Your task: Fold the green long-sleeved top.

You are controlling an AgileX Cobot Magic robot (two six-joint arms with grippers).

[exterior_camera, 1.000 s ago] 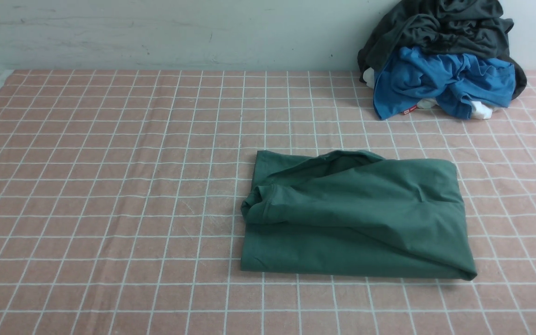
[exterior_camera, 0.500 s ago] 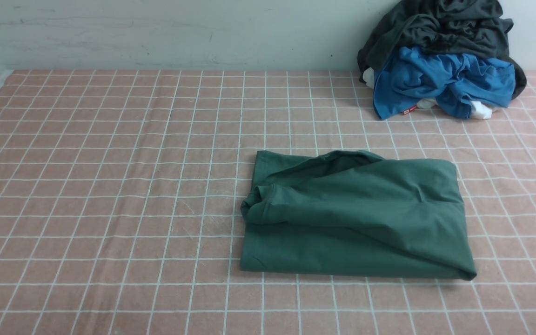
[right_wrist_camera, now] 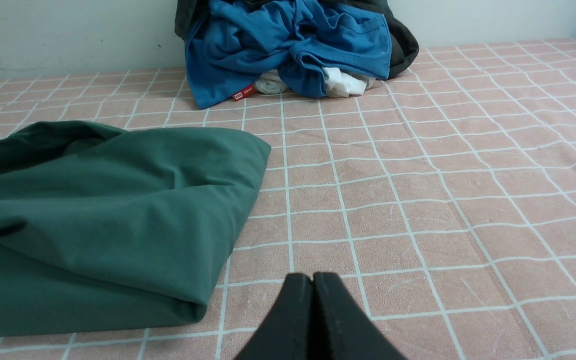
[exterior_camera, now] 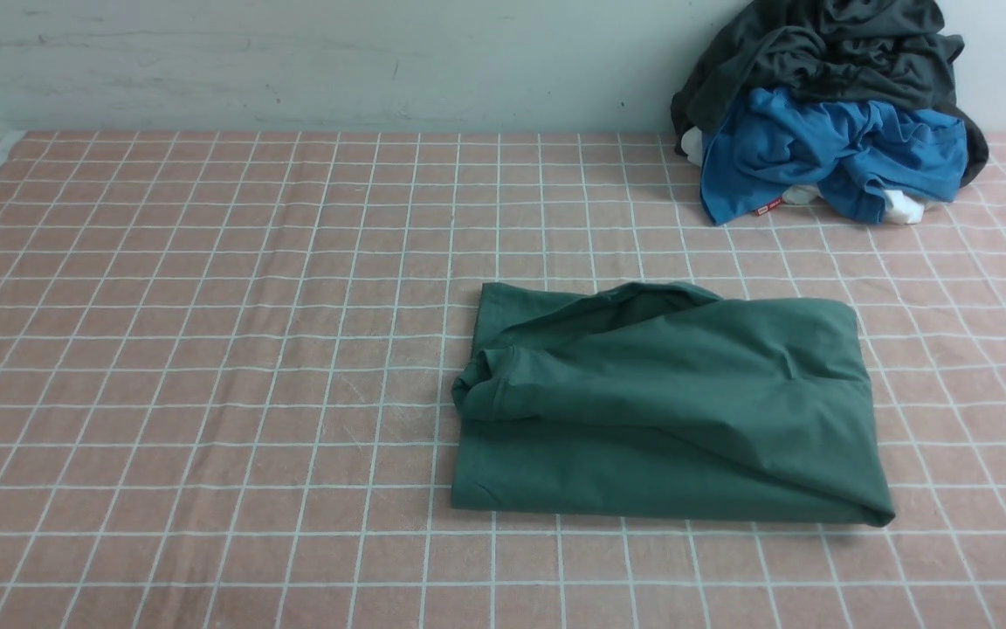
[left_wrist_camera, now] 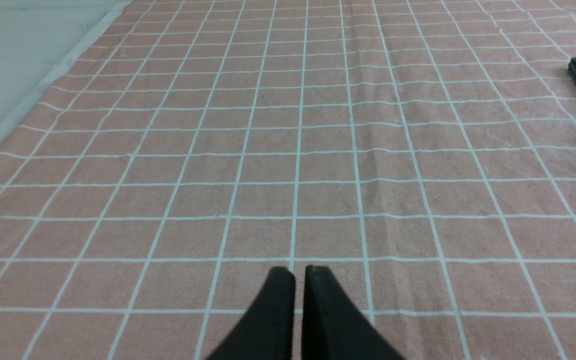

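The green long-sleeved top point(exterior_camera: 669, 406) lies folded into a compact rectangle on my counter point(exterior_camera: 206, 349), right of centre. My left tool point(left_wrist_camera: 299, 272) is closed and holds nothing, over bare grid cloth. My right tool point(right_wrist_camera: 313, 277) is closed too, empty, just beside the top's corner.

One green long-sleeved top point(exterior_camera: 669, 411) lies folded. Far right sit one blue garment point(exterior_camera: 826, 153) and one charcoal garment point(exterior_camera: 844, 44). Two grippers show: left gripper point(left_wrist_camera: 299, 272), right gripper point(right_wrist_camera: 313, 277).

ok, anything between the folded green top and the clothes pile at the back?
Nothing: only bare checked cloth separates the green top from the clothes pile, clearest in the front view.
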